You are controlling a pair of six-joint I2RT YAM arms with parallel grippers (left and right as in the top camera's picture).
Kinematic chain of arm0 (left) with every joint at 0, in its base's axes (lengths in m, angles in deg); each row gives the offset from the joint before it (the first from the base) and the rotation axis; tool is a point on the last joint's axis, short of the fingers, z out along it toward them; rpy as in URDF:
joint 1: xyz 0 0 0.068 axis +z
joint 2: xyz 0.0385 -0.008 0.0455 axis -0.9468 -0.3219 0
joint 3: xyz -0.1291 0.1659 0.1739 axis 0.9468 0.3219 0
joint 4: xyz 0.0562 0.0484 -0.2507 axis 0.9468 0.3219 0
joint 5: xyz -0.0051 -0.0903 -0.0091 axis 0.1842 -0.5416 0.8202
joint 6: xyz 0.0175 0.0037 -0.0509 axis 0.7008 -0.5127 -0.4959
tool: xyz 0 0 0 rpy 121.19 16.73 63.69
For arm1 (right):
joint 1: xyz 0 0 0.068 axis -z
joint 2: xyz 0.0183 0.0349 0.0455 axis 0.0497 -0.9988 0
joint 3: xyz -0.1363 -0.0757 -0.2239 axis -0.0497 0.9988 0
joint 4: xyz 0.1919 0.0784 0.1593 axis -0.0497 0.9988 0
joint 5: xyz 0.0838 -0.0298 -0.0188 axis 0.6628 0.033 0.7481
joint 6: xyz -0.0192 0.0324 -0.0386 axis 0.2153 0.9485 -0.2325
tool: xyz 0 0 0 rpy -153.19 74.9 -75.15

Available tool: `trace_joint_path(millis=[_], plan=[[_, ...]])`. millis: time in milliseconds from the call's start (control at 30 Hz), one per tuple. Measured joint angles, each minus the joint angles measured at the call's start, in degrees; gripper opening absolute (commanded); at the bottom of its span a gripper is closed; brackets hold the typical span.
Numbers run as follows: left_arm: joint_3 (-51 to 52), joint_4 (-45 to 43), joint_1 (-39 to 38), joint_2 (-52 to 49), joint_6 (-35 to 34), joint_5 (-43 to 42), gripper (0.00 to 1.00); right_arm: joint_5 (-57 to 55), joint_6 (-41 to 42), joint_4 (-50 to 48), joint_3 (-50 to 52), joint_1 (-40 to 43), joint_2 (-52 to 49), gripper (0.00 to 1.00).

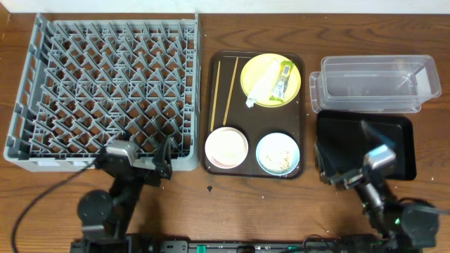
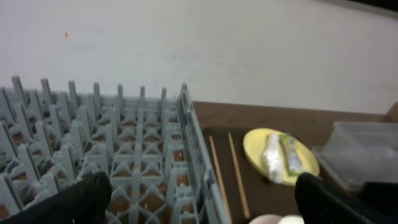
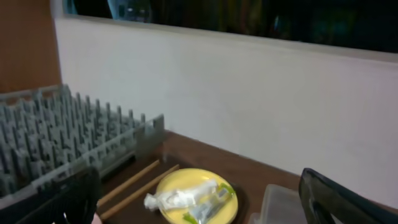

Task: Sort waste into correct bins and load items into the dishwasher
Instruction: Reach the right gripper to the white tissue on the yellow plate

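brown tray (image 1: 242, 119): we see yellow plate (image 1: 253, 70) with wrapper (image 1: 285, 77) and crumpled paper (image 1: 264, 86), chopsticks (image 1: 230, 91), white bowl (image 1: 226, 147), light-blue bowl (image 1: 261, 151) of rice scraps (image 1: 280, 160) | right of it: clear tub (image 1: 373, 81), black tray (image 1: 337, 133) | left: dish rack (image 1: 105, 91) | left gripper (image 2: 202, 186), right gripper (image 3: 199, 186): jaws apart, holding nothing | wooden table (image 1: 246, 211), white wall (image 2: 249, 50)

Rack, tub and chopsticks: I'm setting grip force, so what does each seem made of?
Rack: moulded plastic, matt grey, judging by its uniform colour and lattice of pegs.
Tub: clear plastic, glossy; the table shows through its walls.
Chopsticks: probably wood or bamboo, pale tan and matt; too thin here to see grain.
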Motion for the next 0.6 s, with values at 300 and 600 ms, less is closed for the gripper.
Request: trace_joint_path(millis=[300, 600], plan=[[-27.65, 26.36, 0.0, -23.15, -0.2, -2.95, 0.95, 6.73, 1.73, 21.9, -26.08, 0.0, -28.22, 0.99], [-35.98, 34.42, 0.0, -30.84, -0.2, -3.45, 0.95, 11.69, 4.59, 27.89, -38.71, 0.0, -45.75, 0.99]])
